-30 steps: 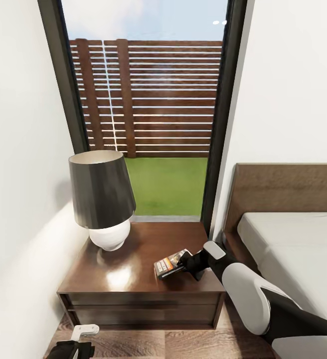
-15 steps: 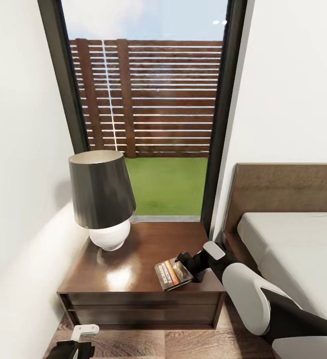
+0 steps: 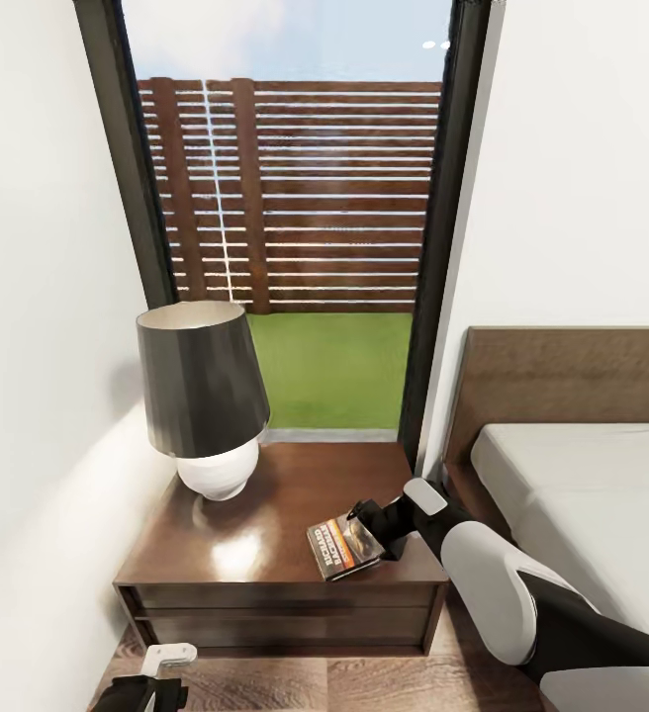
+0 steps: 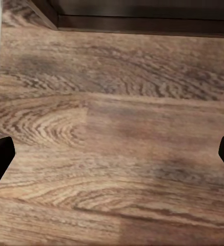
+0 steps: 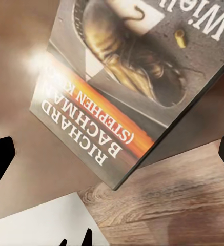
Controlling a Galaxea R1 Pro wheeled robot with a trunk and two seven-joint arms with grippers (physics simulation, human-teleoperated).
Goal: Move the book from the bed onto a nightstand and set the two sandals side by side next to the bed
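Observation:
The book (image 3: 344, 546) lies flat on the front right part of the nightstand (image 3: 295, 480), cover up, one corner at the front edge. In the right wrist view the book (image 5: 127, 97) shows its orange band and the lettering "RICHARD". My right gripper (image 3: 366, 519) hovers just above the book's far end, open, its fingertips (image 5: 0, 156) wide apart on either side of the book. Low over the floor in front of the nightstand, my left gripper (image 4: 112, 154) is open and holds nothing. The bed (image 3: 582, 494) stands to the right. The sandals are out of view.
A lamp (image 3: 203, 396) with a dark shade and a white base takes up the back left of the nightstand. A tall dark-framed window (image 3: 295, 247) rises behind it. A white wall (image 3: 38, 396) stands close on the left, and wood-plank floor (image 4: 117, 102) lies below.
A second ago my right gripper held the book tilted above the nightstand. The book now lies flat, turned, and the gripper has opened. The view has shifted slightly.

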